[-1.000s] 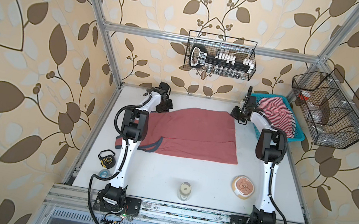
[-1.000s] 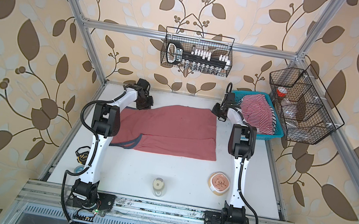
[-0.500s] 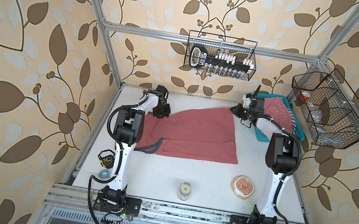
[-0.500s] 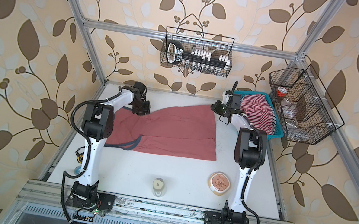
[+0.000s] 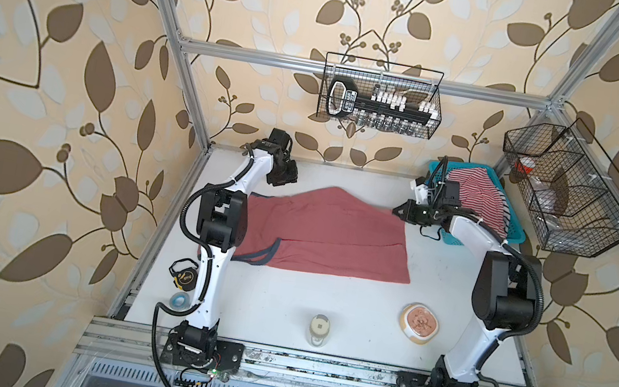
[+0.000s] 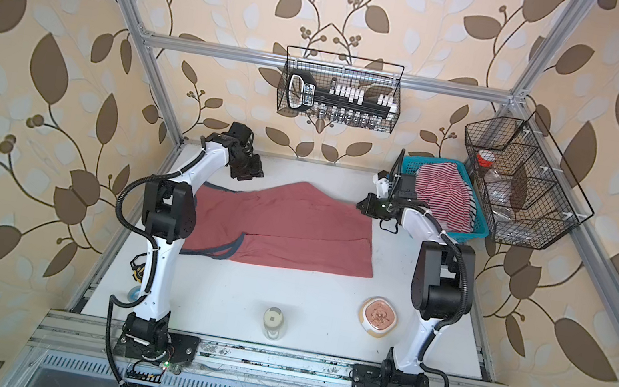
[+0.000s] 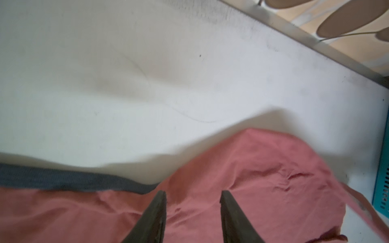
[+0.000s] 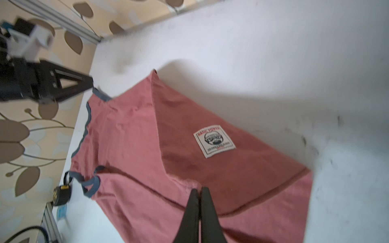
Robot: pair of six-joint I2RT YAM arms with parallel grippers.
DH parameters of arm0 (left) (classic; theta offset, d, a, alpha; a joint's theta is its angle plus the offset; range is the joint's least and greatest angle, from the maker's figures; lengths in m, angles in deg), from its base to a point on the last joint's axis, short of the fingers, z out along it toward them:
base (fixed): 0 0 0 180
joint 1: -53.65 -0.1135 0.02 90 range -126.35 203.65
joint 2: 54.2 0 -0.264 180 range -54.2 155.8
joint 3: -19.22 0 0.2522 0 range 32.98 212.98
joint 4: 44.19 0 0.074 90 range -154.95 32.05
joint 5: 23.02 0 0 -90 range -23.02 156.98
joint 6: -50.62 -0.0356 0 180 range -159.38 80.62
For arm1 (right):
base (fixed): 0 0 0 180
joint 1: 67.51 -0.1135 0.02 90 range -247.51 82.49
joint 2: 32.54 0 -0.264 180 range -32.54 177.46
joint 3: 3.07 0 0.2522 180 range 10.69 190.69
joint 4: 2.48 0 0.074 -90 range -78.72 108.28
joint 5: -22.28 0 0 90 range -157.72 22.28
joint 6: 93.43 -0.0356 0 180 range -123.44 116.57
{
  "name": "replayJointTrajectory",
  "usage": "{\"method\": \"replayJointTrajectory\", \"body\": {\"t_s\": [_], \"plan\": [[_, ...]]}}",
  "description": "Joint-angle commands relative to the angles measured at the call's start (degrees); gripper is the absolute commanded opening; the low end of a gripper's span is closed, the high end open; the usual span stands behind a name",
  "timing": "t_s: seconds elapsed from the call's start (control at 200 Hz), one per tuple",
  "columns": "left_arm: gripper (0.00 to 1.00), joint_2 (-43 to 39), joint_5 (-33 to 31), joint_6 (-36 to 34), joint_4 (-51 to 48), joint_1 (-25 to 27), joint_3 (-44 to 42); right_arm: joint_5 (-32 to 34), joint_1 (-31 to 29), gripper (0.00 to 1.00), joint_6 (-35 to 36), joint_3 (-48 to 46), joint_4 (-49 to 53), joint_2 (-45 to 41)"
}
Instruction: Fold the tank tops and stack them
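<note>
The brick-red tank top (image 5: 317,238) lies spread between my two arms, with its long axis going across the table from side to side. My right gripper (image 8: 199,189) is closed and, it seems, pinches the far hem corner. My left gripper (image 7: 193,192) is half open and empty, just above the strap end. The striped tank top (image 5: 475,195) lies in the basket (image 5: 515,235), nearer to my right arm.

White table (image 5: 281,308) bears red tank top (image 5: 335,232), basket (image 5: 516,235), bowl (image 5: 420,322), jar (image 5: 320,329).
</note>
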Motion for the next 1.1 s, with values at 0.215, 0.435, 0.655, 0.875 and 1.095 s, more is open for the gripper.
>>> {"method": "replayJointTrajectory", "body": {"t_s": [0.215, 0.435, 0.655, 0.875, 1.095], "plan": [[0.48, 9.33, 1.63, 0.24, -0.19, 0.34, 9.51, 7.88, -0.22, 0.0, 5.26, -8.22, 13.27, -4.73], [0.5, 11.02, 5.04, 2.52, 3.17, 0.29, 7.6, 10.5, -0.17, 0.0, 5.03, -11.51, 13.08, -6.09], [0.5, 12.12, 10.16, 2.06, 2.88, 0.72, 7.01, 10.4, -0.27, 0.0, 4.52, -11.28, 12.56, -5.34], [0.49, 9.84, 9.58, -6.95, -7.76, 1.5, 4.43, 9.98, 0.08, 0.0, 4.49, -10.25, 12.38, -5.34], [0.34, 6.92, 8.15, -10.8, -9.59, 1.7, -1.49, 9.35, 0.09, 0.0, 3.62, -9.77, 11.26, -4.28]]}}
